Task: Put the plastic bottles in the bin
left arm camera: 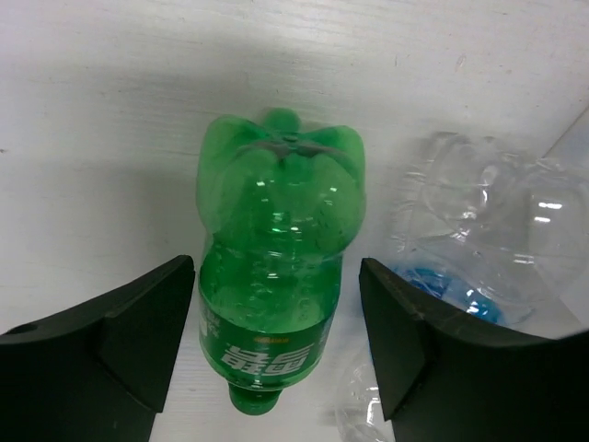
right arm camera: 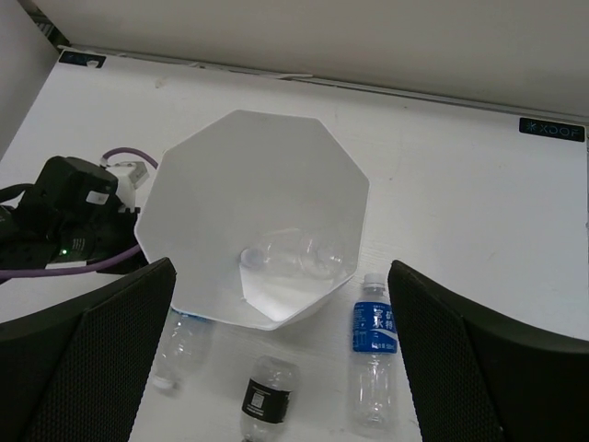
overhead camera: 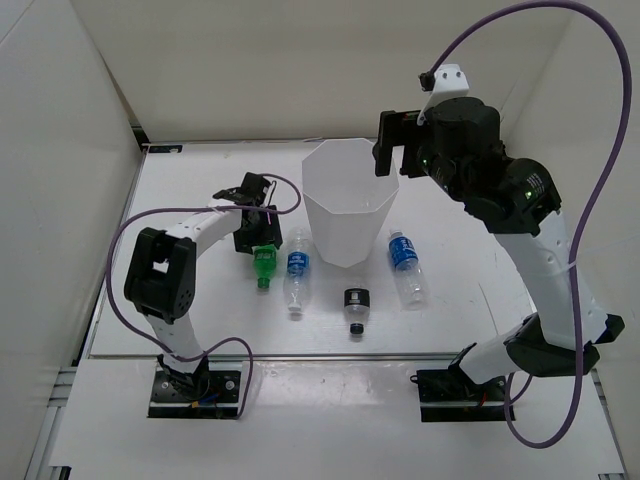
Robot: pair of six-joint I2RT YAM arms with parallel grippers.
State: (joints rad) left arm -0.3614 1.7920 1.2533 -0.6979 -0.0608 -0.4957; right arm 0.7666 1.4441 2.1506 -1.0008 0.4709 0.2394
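Fingers (left arm camera: pixel 138 341) of the left gripper (left arm camera: pixel 276 295) straddle the green bottle (left arm camera: pixel 276 230).

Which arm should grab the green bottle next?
Left. The left gripper sits low with a finger on each side of the green bottle. The right gripper hangs open, high over the bin.

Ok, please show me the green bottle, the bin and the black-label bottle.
green bottle (left arm camera: pixel 276 276): left wrist view, middle of its body.
bin (overhead camera: pixel 348 235): top external view, outer front wall.
black-label bottle (overhead camera: pixel 356 298): top external view, its black label.
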